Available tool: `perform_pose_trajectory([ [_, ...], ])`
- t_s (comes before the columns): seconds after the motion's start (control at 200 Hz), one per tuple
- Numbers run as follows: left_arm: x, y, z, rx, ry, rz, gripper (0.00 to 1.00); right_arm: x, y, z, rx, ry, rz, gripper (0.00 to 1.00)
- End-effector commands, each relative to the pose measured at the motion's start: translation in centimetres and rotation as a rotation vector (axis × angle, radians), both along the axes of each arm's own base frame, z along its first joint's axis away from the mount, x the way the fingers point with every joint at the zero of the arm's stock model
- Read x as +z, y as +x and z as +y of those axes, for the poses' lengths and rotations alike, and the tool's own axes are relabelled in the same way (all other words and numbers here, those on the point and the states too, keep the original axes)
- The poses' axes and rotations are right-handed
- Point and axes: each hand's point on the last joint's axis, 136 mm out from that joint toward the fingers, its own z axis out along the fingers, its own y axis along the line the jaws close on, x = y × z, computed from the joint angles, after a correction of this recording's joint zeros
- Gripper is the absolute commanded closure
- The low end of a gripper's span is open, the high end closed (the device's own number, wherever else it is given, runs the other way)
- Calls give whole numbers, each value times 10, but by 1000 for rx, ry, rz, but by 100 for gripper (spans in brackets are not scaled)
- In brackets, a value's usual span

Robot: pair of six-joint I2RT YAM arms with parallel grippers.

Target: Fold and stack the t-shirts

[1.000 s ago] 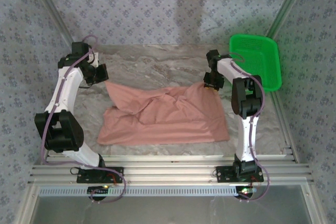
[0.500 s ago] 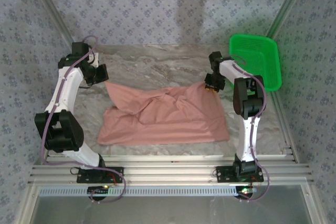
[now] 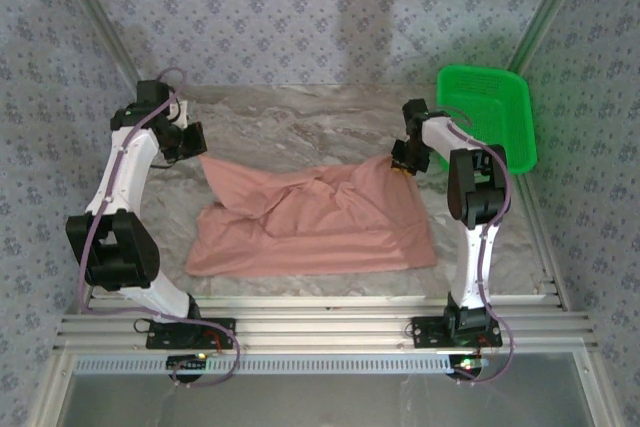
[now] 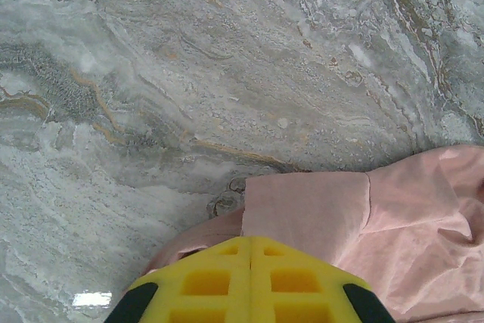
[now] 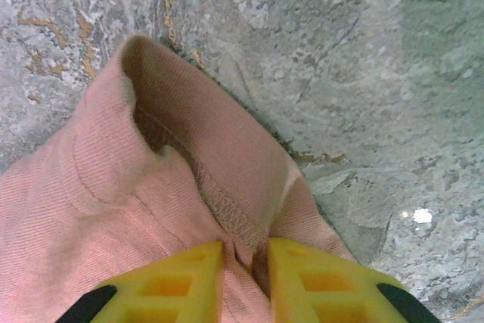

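The salmon-pink t-shirt (image 3: 320,222) lies crumpled on the marble table, its print hidden. My left gripper (image 3: 198,147) is at the shirt's far left corner. In the left wrist view its yellow fingers (image 4: 219,277) are pressed together, and the shirt's edge (image 4: 318,202) runs out from under them. My right gripper (image 3: 402,167) is at the shirt's far right corner. In the right wrist view a fold of the shirt (image 5: 113,187), with its stitched hem, lies in the narrow gap of the right gripper (image 5: 246,249).
A green plastic basket (image 3: 490,117) stands at the far right, just behind the right arm. Bare marble (image 3: 300,122) stretches behind the shirt. Patterned walls close in the back and sides, and an aluminium rail (image 3: 320,327) runs along the near edge.
The right wrist has shifted slightly to the right, with its jaws narrowing on the cloth. The left arm and the shirt have hardly moved.
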Motion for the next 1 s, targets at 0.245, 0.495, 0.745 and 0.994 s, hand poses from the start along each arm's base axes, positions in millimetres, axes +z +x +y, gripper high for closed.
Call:
perform_pose_trajectory([
  [0.245, 1, -2, -4, -19, -14, -9, 100, 8, -14, 1, 38, 20, 1, 73],
  [0.495, -1, -2, -5, -20, -20, -2, 100, 15, -17, 5, 62, 22, -15, 72],
  [0.745, -3, -3, -5, -22, -19, 1, 100, 18, -14, 8, 82, 35, -33, 68],
  [0.994, -7, -5, -6, -25, -21, 12, 100, 9, -8, 15, 104, 55, -9, 69],
])
